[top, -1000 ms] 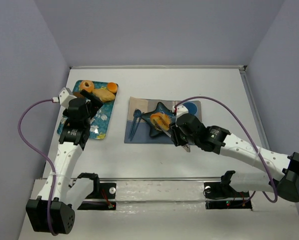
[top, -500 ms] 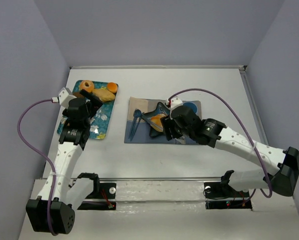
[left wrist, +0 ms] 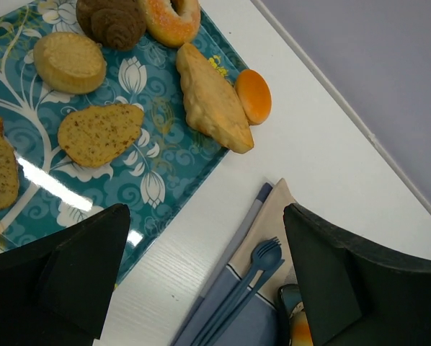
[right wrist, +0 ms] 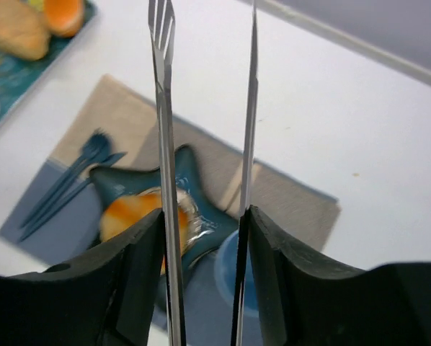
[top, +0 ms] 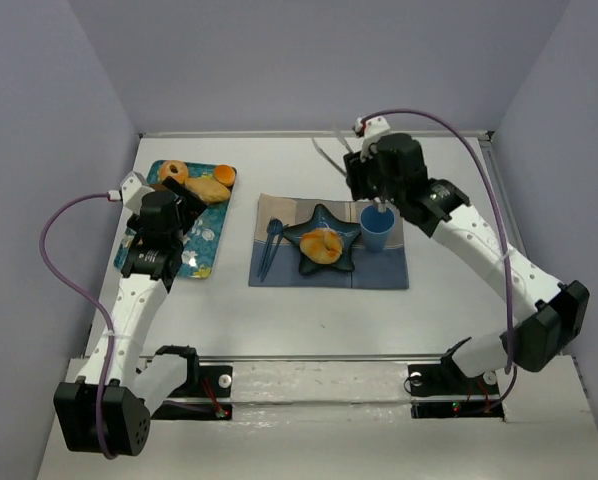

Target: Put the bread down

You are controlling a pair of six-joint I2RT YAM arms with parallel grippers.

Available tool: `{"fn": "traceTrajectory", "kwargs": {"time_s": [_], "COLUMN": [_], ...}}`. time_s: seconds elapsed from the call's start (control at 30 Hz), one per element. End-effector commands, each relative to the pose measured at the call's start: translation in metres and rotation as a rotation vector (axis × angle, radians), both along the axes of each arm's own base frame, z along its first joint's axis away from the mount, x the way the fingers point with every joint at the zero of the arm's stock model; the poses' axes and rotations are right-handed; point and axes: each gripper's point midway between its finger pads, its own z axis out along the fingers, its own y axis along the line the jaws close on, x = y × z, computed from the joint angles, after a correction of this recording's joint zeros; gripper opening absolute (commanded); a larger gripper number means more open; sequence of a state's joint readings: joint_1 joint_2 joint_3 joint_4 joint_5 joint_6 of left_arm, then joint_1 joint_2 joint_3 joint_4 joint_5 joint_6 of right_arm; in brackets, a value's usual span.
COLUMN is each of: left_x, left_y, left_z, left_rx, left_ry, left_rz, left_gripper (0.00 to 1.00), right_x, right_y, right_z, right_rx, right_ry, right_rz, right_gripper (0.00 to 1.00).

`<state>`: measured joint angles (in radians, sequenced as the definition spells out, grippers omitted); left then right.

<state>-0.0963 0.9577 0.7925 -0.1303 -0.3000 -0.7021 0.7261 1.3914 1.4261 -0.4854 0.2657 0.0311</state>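
So the bread [top: 322, 243] is sitting right in the middle of the dark star-shaped plate [top: 345, 262], nothing touching it. The plate's on a placemat [top: 379, 272] roughly mid-worktop [top: 279, 320], with the blue cup [top: 376, 230] just beside the plate on its right and some blue cutlery [top: 269, 245] lying on the mat's left end. The right end effector [right wrist: 205, 216] is up high behind the cup, well apart from the bread. It's clamped on a pair of thin metal tongs [right wrist: 163, 108], its black fingers pressing on the outer sides. The two blades stand apart with nothing between them, and in the wrist view you look down past them at the bread, plate and cup. Over on the left there's a teal floral tray [top: 204, 248] with the other baked stuff: a doughnut [top: 173, 171], a long pastry [top: 207, 188], a small orange round piece [top: 225, 175], plus a few more in the wrist view. The left end effector [left wrist: 201, 216] hangs above the tray, fingers spread wide, holding nothing. From its camera you can just catch a sliver of the plate at the bottom edge.
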Motion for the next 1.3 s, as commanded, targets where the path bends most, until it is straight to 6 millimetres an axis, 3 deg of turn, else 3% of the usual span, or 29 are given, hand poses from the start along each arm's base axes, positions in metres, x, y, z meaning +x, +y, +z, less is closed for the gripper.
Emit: {"fn": "traceTrajectory", "kwargs": {"time_s": [0.0, 0.13, 0.2, 0.4, 0.57, 0.63, 0.8, 0.87, 0.97, 1.0, 1.1, 1.13, 1.17, 1.27], "left_x": [0.012, 0.018, 0.022, 0.039, 0.047, 0.048, 0.05, 0.051, 0.051, 0.051, 0.049, 0.047, 0.047, 0.039], "left_y": [0.006, 0.009, 0.01, 0.006, 0.006, 0.007, 0.008, 0.009, 0.009, 0.008, 0.005, 0.005, 0.005, 0.002], "left_z": [0.032, 0.029, 0.026, 0.02, 0.015, 0.012, 0.009, 0.007, 0.007, 0.008, 0.012, 0.017, 0.017, 0.026], "left_rx": [0.035, 0.05, 0.053, 0.074, 0.084, 0.084, 0.092, 0.1, 0.097, 0.094, 0.083, 0.079, 0.075, 0.055], "left_ry": [-0.082, -0.076, -0.072, -0.042, -0.019, -0.013, -0.001, 0.008, 0.016, 0.015, 0.013, 0.006, 0.004, -0.013], "left_rz": [0.015, 0.035, 0.042, 0.015, 0.01, 0.016, 0.022, 0.026, 0.025, 0.021, 0.008, 0.006, 0.008, -0.001], "left_gripper": [0.99, 0.99, 0.99, 0.99, 0.99, 0.99, 0.99, 0.99, 0.99, 0.99, 0.99, 0.99, 0.99, 0.99], "right_x": [0.08, 0.137, 0.172, 0.24, 0.256, 0.256, 0.249, 0.253, 0.257, 0.257, 0.257, 0.252, 0.248, 0.237], "right_y": [-0.036, -0.034, -0.033, -0.025, -0.006, -0.002, -0.002, -0.008, -0.013, -0.015, -0.019, -0.021, -0.022, -0.043], "right_z": [0.039, 0.012, -0.014, -0.075, -0.111, -0.133, -0.155, -0.155, -0.138, -0.131, -0.093, -0.07, -0.059, -0.012], "right_rx": [-0.013, -0.12, -0.152, -0.195, -0.105, -0.083, -0.055, -0.07, -0.082, -0.083, -0.076, -0.063, -0.051, -0.003], "right_ry": [-0.173, -0.193, -0.172, -0.127, -0.077, -0.03, 0.04, 0.043, 0.02, 0.01, -0.044, -0.072, -0.082, -0.117], "right_rz": [0.148, 0.324, 0.386, 0.452, 0.527, 0.541, 0.532, 0.49, 0.447, 0.435, 0.395, 0.377, 0.371, 0.205], "right_gripper": [0.51, 0.51, 0.52, 0.53, 0.59, 0.62, 0.78, 0.8, 0.84, 0.92, 1.0, 1.0, 1.0, 1.0]}}
